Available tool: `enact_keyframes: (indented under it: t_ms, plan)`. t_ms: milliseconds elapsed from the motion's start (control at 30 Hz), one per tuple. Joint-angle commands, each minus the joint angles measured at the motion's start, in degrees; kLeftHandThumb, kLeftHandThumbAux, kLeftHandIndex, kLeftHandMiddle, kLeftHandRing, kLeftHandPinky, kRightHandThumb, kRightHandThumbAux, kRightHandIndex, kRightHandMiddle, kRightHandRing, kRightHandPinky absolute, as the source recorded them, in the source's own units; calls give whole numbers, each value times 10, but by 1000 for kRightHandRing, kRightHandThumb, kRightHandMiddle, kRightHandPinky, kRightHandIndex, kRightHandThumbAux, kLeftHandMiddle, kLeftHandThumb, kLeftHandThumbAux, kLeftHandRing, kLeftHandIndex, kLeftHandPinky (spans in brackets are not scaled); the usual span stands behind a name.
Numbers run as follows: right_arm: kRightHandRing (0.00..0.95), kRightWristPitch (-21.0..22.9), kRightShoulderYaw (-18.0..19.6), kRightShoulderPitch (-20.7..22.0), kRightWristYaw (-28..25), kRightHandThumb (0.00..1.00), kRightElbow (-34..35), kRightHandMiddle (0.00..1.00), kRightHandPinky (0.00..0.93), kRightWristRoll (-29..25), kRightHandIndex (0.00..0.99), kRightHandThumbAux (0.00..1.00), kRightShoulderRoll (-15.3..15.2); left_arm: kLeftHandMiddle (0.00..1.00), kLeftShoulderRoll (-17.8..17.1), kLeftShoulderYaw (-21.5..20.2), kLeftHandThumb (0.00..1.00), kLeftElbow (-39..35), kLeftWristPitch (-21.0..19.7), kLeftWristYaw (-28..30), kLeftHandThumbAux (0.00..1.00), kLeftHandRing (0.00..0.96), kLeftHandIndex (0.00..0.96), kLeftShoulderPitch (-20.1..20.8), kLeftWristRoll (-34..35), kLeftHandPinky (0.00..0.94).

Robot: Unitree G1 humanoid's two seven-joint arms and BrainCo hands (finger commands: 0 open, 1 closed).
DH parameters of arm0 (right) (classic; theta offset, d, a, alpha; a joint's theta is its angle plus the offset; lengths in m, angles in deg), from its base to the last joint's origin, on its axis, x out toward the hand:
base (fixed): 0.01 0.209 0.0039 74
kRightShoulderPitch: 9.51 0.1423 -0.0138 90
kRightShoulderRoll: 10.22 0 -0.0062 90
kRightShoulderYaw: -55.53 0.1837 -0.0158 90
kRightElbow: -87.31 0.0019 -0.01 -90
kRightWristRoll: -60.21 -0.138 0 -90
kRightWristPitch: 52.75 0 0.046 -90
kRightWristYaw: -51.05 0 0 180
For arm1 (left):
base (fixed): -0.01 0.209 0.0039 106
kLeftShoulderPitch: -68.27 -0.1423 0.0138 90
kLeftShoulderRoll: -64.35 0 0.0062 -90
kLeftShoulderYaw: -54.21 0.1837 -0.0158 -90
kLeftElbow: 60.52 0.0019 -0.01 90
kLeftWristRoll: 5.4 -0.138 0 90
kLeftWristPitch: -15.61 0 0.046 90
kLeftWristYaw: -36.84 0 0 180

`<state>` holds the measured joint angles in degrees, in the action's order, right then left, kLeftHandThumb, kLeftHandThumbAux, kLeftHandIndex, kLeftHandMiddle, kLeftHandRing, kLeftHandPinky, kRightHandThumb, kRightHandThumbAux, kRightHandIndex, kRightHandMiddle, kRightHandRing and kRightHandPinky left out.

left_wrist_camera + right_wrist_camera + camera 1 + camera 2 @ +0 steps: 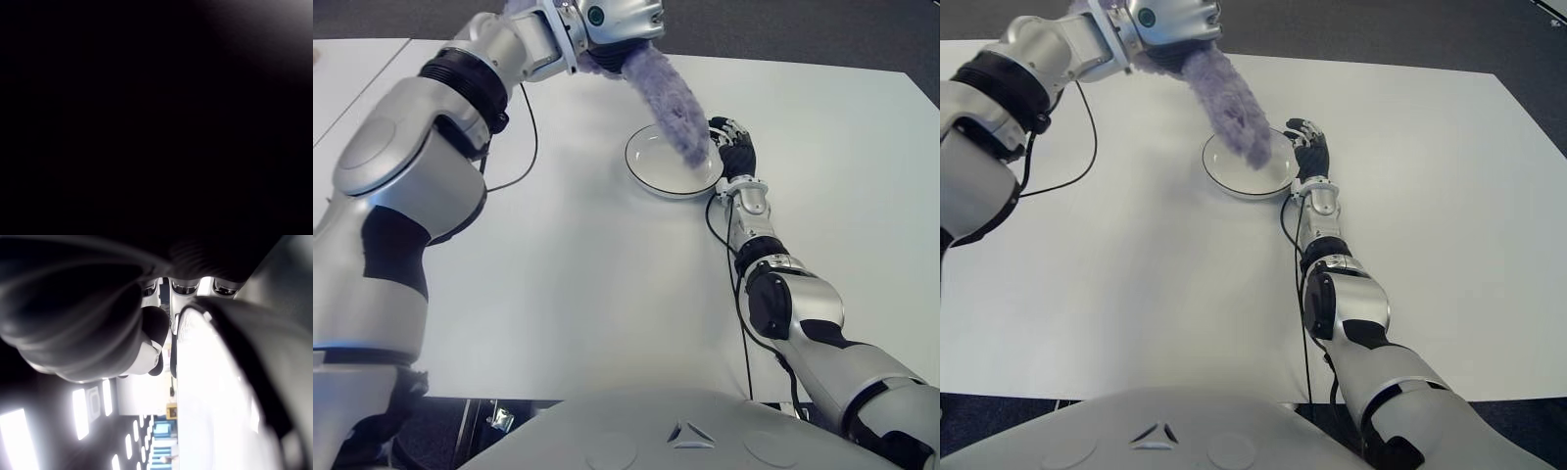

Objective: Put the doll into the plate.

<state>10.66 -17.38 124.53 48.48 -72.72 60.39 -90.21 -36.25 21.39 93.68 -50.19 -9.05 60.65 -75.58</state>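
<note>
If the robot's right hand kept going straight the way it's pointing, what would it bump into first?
The right hand points away from the robot, along the right edge of the white plate, which it seems to grip already. Straight ahead lies only bare table, so the way looks free, though depth is uncertain.

Silver left arm reaching across toward the desk's far edge, left hand clenched, right hand extended forward, fingers curled.

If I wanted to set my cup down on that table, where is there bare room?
The table is bare between the plate and the near edge, left of the right arm, and again right of that arm. It is crowded at the plate: the left robot hand dangles the doll over it, and the right robot hand grips its rim.
</note>
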Motion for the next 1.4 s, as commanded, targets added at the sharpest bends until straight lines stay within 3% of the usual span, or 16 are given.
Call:
enact_keyframes:
  t_ms: [33,233,367,467,733,1200,1400]
  plan:
    - [260,75,6,-126,-3,977,-82,264,139,-1,284,862,42,887,69,14,56,19,-19,-20,732,885,803,-13,-16,885]
    - [263,77,5,-126,-1,971,-82,265,139,0,285,862,43,876,124,26,10,23,-8,-1,703,874,790,-8,-18,873]
    - [267,77,7,-126,-2,972,-82,266,142,-2,287,861,45,861,125,25,2,4,37,3,677,861,771,-6,-9,853]
    - [274,76,10,-126,-5,977,-82,268,154,-5,288,860,46,830,126,27,4,-17,75,0,696,833,694,-23,-1,825]
    - [283,72,12,-127,-6,981,-82,275,166,-7,294,855,50,794,133,24,28,-22,103,-21,731,809,628,-48,1,829]
    - [232,69,7,-130,7,869,-82,268,166,0,293,891,55,853,143,38,17,-12,94,-35,696,857,744,-63,-18,880]
    - [234,64,12,-131,6,880,-82,266,158,-5,291,893,59,870,132,42,13,-24,112,-30,697,870,778,-74,-18,883]
